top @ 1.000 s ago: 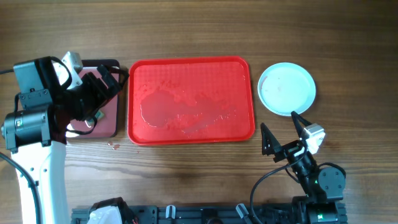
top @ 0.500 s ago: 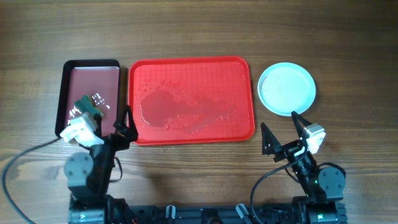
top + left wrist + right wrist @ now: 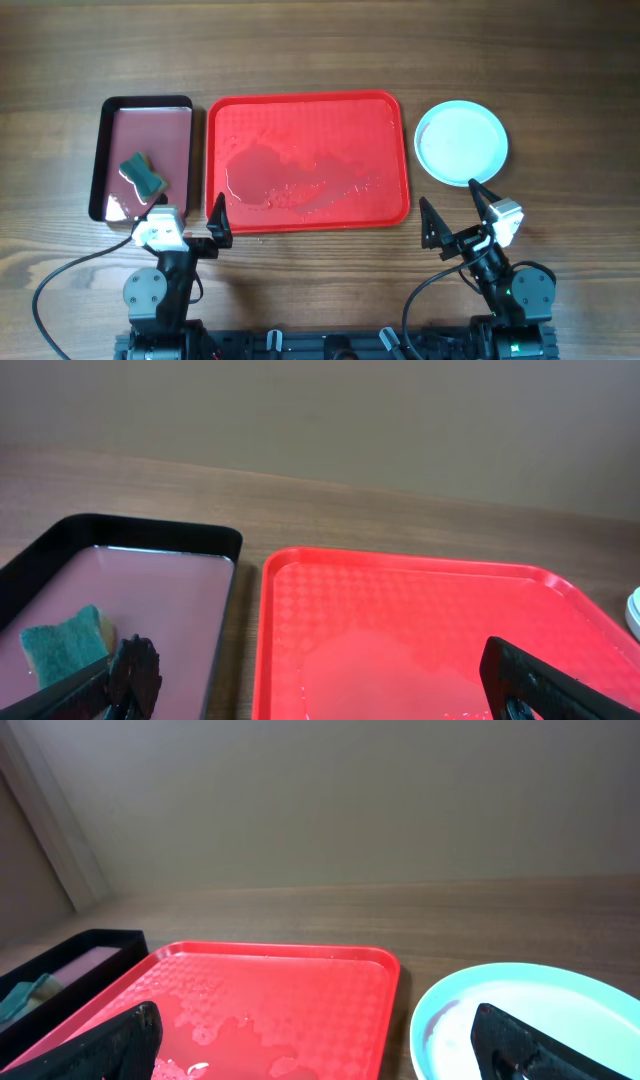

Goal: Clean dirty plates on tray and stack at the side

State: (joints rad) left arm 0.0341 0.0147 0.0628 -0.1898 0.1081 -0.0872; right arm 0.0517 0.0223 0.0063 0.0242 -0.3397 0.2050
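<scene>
From above, we see the red tray (image 3: 250,120) lying lengthwise mid-table, a wet sheen across its floor. The plates (image 3: 461,142) sit on the bare wood to its right, near the tray's right rim but not touching it. A pale blue plate is on top, and we cannot tell how many lie beneath. A black-rimmed maroon tray (image 3: 100,160) lies just beside the red tray's left rim, holding a green sponge (image 3: 141,176). The left gripper (image 3: 188,222) hangs over the table's near edge by the red tray's front left corner, fingers spread, holding nothing. The right gripper (image 3: 455,208) sits below the plates, also spread and holding nothing.

From the left wrist, both trays (image 3: 420,620) (image 3: 160,525) run side by side with a narrow strip of wood between. The fingers (image 3: 135,670) stand wide apart.

From the right wrist, the plates (image 3: 530,1010) lie low right, the red tray (image 3: 280,990) beside them, fingers (image 3: 520,1040) wide.
</scene>
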